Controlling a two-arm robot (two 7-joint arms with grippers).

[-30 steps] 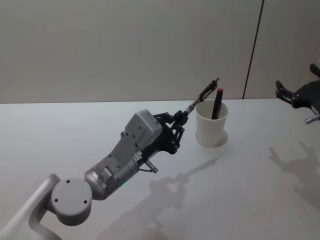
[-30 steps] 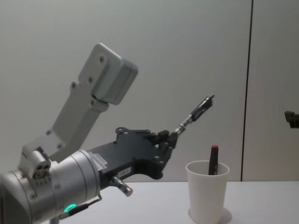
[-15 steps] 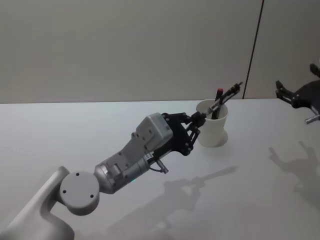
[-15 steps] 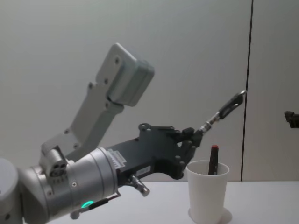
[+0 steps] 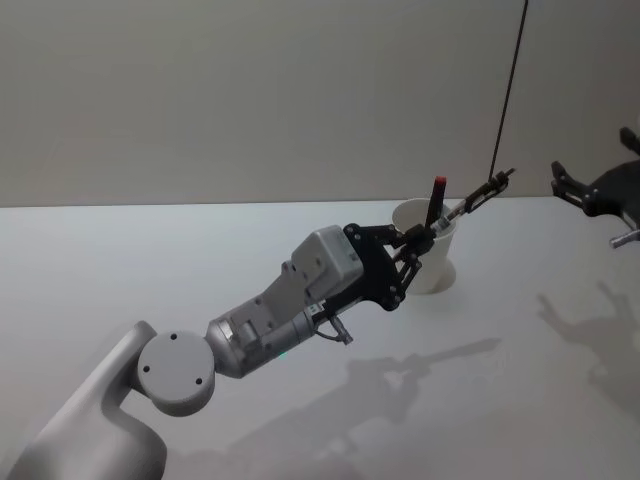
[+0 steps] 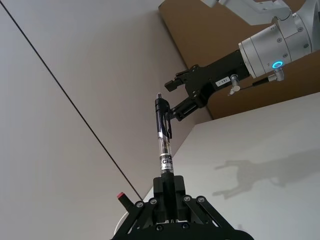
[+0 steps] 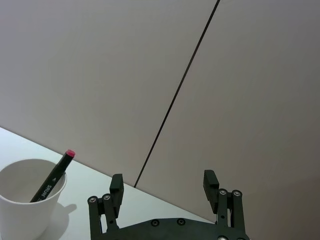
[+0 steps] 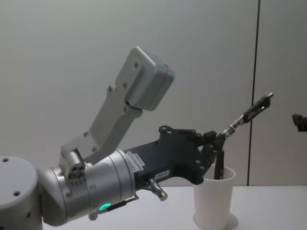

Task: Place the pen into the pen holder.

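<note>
white paper cup [image 5: 437, 270] stands on the pale worktop [image 5: 150, 260], a red-capped black marker [image 5: 437, 196] inside. the left claw [image 5: 418, 240] grasps a slim black-and-clear ballpoint pen [image 5: 472, 202], tilted just over the cup's rim. the right claw [image 7: 163, 179] hangs released, well apart.

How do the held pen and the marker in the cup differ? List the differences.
The pen is clamped in the left hand, in the air over the cup; the marker stands inside the cup. The pen is slim, with a clear barrel and black clip; the marker is thicker, black, with a red end. The pen slants up toward the right; the marker stands far steeper. Both are writing tools.
</note>
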